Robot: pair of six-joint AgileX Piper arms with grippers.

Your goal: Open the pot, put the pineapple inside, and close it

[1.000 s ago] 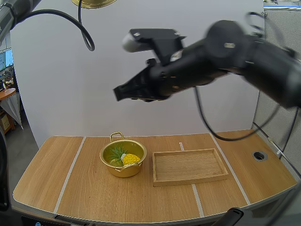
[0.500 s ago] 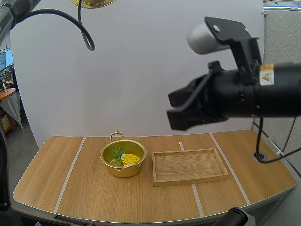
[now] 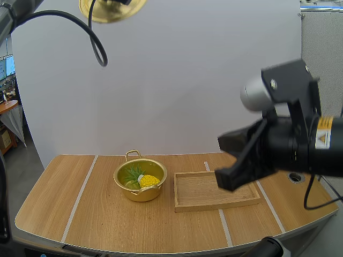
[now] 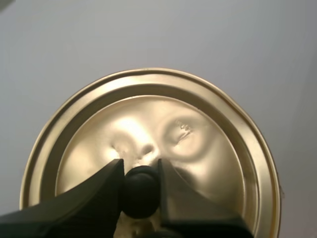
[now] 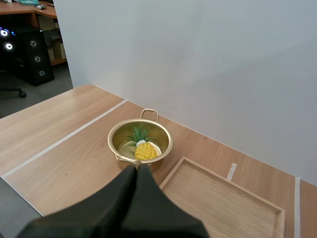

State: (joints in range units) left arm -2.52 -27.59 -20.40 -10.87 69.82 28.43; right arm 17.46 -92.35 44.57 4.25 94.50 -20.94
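Right claw [image 3: 228, 160] is nearest the high camera, hanging above the counter [image 3: 107, 225]. It is clenched on nothing: in the right wrist view its fingers [image 5: 119, 198] lie together as one dark wedge. From the high view it sits in front of the 3 o'clock end of the wooden tray [image 3: 198, 190].

Tray lies flat on the counter with nothing in it. In the right wrist view the tray [image 5: 218, 203] is at roughly 4 o'clock off the wedge tip.

Gold pot [image 3: 140, 194] stands just beside the tray at the tray's 9 o'clock, with a narrow gap and no contact. It is open, with one handle at 12 o'clock and one at 6. Pineapple [image 3: 148, 181] lies inside it, crown pointing toward about 10 o'clock.

In the right wrist view the pot [image 5: 110, 141] and pineapple [image 5: 142, 151] are at 12 o'clock off the right claw's tip, lower down on the counter and apart from it.

Lid [image 3: 110, 8] is high above the counter, about 11 o'clock from the pot and well apart from it. Left claw [image 4: 140, 173] is grasping the lid [image 4: 173, 134] by its black knob [image 4: 141, 191], tips pinching the knob on both sides, gold top face toward the wrist camera.
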